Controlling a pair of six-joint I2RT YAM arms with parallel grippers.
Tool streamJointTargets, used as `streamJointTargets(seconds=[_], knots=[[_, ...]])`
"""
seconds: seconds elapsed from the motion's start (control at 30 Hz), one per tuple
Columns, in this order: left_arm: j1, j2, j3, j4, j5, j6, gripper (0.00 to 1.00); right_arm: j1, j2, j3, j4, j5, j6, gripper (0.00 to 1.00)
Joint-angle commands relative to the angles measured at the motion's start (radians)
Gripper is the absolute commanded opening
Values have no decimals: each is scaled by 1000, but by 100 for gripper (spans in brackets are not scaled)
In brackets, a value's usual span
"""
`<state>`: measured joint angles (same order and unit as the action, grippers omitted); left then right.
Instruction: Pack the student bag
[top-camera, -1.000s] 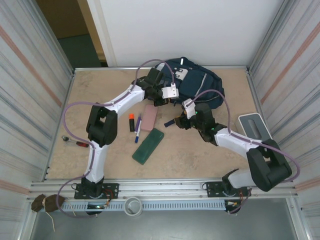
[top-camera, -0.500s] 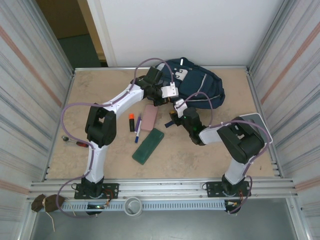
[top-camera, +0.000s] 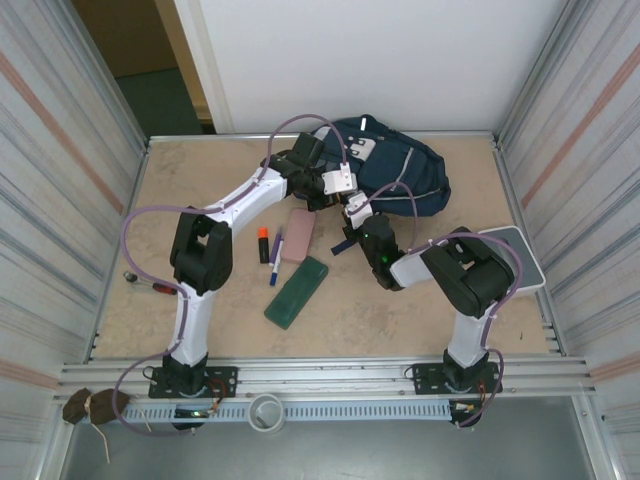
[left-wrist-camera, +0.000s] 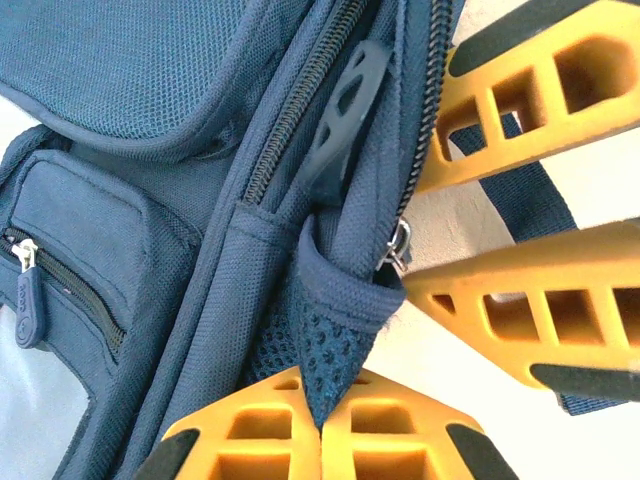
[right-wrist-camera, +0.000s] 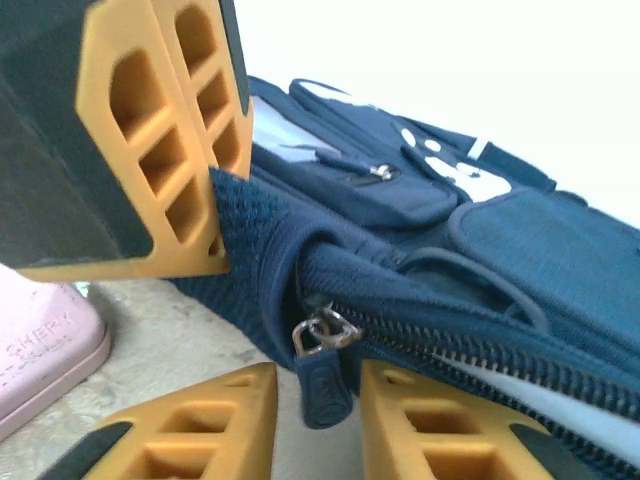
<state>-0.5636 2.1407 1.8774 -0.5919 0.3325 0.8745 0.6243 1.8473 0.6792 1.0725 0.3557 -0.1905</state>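
Right arm (top-camera: 470, 280) folded, forearm low over the counter (top-camera: 180, 200); right hand (right-wrist-camera: 318, 410) open, straddling the zipper pull (right-wrist-camera: 322, 385). Left arm (top-camera: 235, 205) outstretched; left hand (left-wrist-camera: 320, 400) clamped on the bag (top-camera: 405, 170) corner. Bag lies at the far edge.

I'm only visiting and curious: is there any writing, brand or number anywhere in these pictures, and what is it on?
"SHERY", as best it reads, with its start cut off by the picture edge: on the pink case. A smaller line under it is too blurred to read.
Zipper pull on the student bag: tiny raised marks, too small to read.
White patch on the bag: any print is too small to read.
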Motion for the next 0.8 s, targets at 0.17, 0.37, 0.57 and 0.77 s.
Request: streamJointTargets(seconds=[0.17, 0.37, 0.57, 0.77], knots=[[-5, -104, 32, -21, 53, 2, 0, 0, -41, -20, 64, 46, -44, 2], [1, -111, 11, 3, 38, 13, 0, -5, -128, -107, 19, 63, -14, 0], [8, -120, -12, 27, 34, 13, 0, -40, -259, -176, -130, 41, 94, 0], [5, -127, 0, 9, 101, -18, 0, -47, -263, -151, -202, -118, 121, 16]])
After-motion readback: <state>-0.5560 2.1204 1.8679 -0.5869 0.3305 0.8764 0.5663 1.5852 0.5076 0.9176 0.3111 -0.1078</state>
